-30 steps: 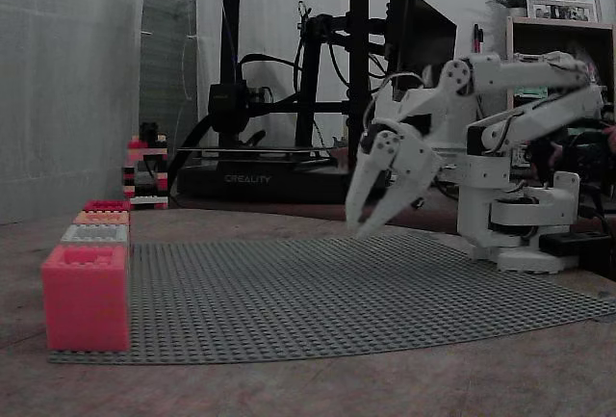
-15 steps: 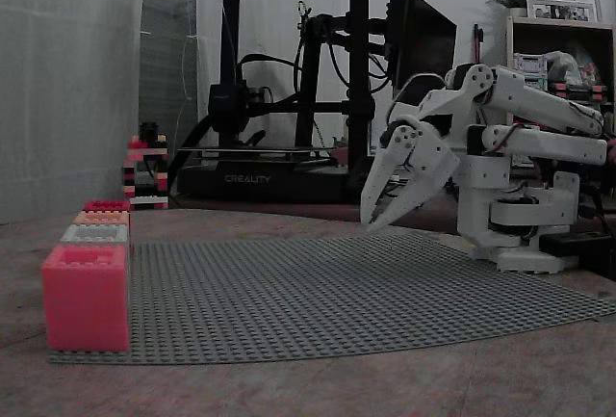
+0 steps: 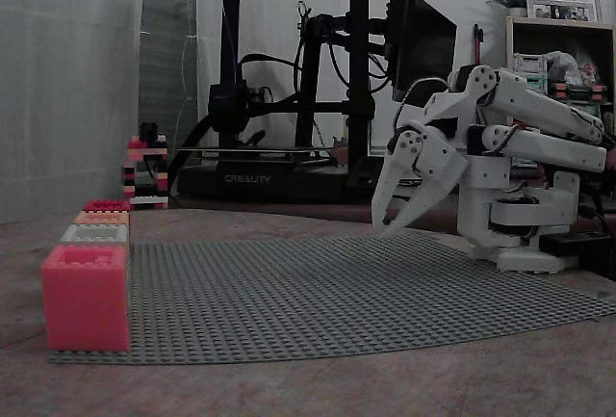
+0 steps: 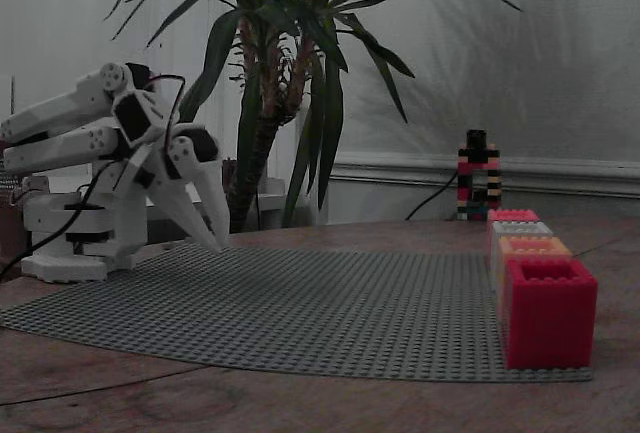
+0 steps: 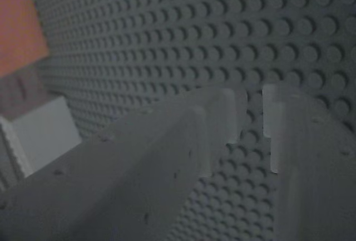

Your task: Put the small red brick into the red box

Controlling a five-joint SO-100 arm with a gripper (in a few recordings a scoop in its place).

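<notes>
Hanging low over grey studded baseplate (image 3: 318,292), your gripper (image 3: 382,227) points down, tips close to studs. Fingers apart just a little, narrow gap seen in wrist view, nothing held. Red box (image 4: 545,313) sits at end of box row on baseplate edge, well apart from gripper. Row goes red box, orange box (image 4: 530,246), grey box (image 4: 520,228), pink-red box (image 3: 85,297). Red-and-black brick tower (image 3: 146,171) stands on surface past row. White arm base (image 3: 515,215) sits beside baseplate.
</notes>
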